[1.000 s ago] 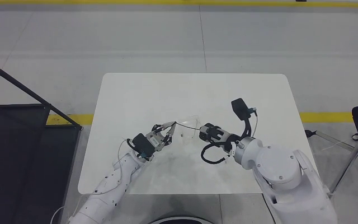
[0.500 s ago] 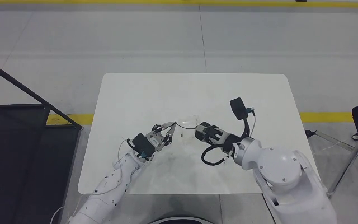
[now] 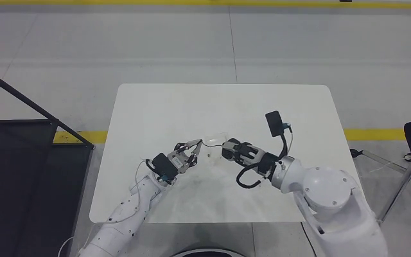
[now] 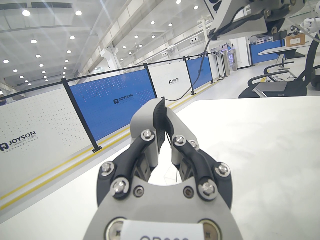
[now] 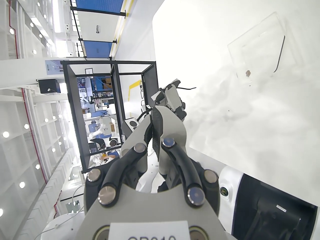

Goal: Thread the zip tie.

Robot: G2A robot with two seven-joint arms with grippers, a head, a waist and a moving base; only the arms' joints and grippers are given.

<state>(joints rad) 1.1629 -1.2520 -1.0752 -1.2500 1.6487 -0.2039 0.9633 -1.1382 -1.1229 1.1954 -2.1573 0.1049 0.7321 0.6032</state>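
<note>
A: Right gripper [image 3: 224, 148] is edging nearer the left gripper [image 3: 194, 148] than a second ago, while the left one is holding its place. From above, the zip tie [image 3: 210, 145] is bridging the two sets of jaws, and both are pinching it.

B: What are you expecting to go wrong first?

A: With the gap between the jaws shrinking, the tie is likely to be bowing sideways, so its tip may be missing the slot. Which end is carrying the head, I can't tell. The fingertips may also be bumping each other.

B: Room to move?

A: Plenty. Both are working over the middle of the table [image 3: 160, 109], well apart from every edge. A clear sheet [image 3: 217, 135] is lying just beyond the jaws, too far below for a sagging loop to be catching on it.

B: Left wrist?

A: Its jaws are clamping shut on a thin black strand. The tie [image 4: 204, 56] is hanging in a slack curve from the right gripper's [image 4: 215, 29] closed jaws out ahead. A loose pinch at either end is risking a slip or a twist.

B: Right wrist?

A: Its jaws are pressing shut, though the strand between them is too fine to make out. Ahead of them the left gripper [image 5: 172, 93] is showing a short tail sticking out. The sheet [image 5: 257, 48] is lying off to one side of the jaws, with open tabletop around it.
</note>
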